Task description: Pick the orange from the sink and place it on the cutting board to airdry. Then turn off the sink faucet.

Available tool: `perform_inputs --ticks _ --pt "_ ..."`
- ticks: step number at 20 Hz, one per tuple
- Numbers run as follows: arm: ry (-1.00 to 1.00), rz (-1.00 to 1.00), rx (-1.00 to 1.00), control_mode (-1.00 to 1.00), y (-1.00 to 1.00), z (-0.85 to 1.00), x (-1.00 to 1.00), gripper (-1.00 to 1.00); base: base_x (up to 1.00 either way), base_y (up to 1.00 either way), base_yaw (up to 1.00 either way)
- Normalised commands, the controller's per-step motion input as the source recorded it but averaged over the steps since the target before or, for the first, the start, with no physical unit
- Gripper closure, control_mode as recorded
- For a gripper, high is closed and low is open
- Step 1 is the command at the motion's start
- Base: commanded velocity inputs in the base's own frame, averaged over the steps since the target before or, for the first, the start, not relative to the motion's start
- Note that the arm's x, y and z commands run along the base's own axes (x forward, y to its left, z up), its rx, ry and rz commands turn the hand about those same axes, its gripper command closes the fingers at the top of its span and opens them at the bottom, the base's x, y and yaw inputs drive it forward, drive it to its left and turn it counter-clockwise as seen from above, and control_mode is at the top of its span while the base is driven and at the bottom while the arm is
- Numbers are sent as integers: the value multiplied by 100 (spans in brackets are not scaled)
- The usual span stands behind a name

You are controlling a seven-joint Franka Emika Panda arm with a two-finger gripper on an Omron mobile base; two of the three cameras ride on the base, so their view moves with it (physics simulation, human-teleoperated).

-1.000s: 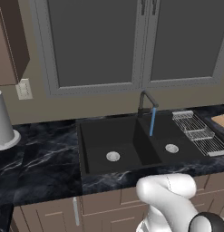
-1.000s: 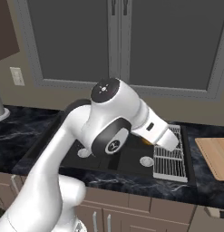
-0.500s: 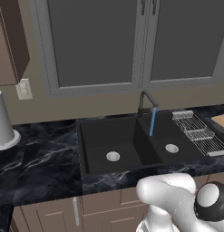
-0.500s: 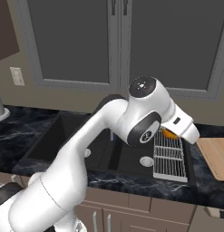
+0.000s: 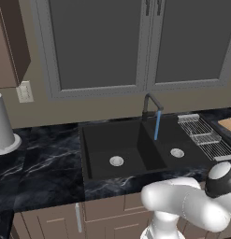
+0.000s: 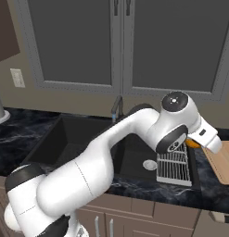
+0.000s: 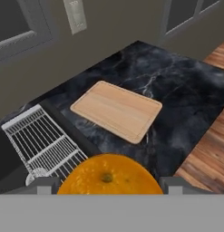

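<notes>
Now the arm has swung rightward since a second ago, carrying the orange (image 7: 109, 176) out of the sink (image 5: 135, 149) and over the dish rack (image 7: 43, 140); the gripper (image 7: 104, 185) pinches it between both fingers. The cutting board (image 7: 117, 109) lies just ahead, so placing comes next; the faucet (image 5: 152, 109) runs on.

Orange (image 7: 109, 176): lower half cut off at the hand view's bottom; in right base view mostly hidden behind the wrist. Gripper (image 7: 109, 186): finger tips and body visible. Cutting board (image 5: 227, 124): clipped by left base view's right edge.
</notes>
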Motion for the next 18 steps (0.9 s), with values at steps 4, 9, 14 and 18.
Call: perform_inputs --ticks 4,9,14,18 --pt "0 0 2 -100 -25 -12 24 100 0 0 0" --pt "1 0 4 -100 -22 -5 24 100 0 0 0" --pt "4 0 4 -100 -34 -14 19 100 0 0 0" --pt "2 0 1 -100 -30 -35 21 100 0 0 0"
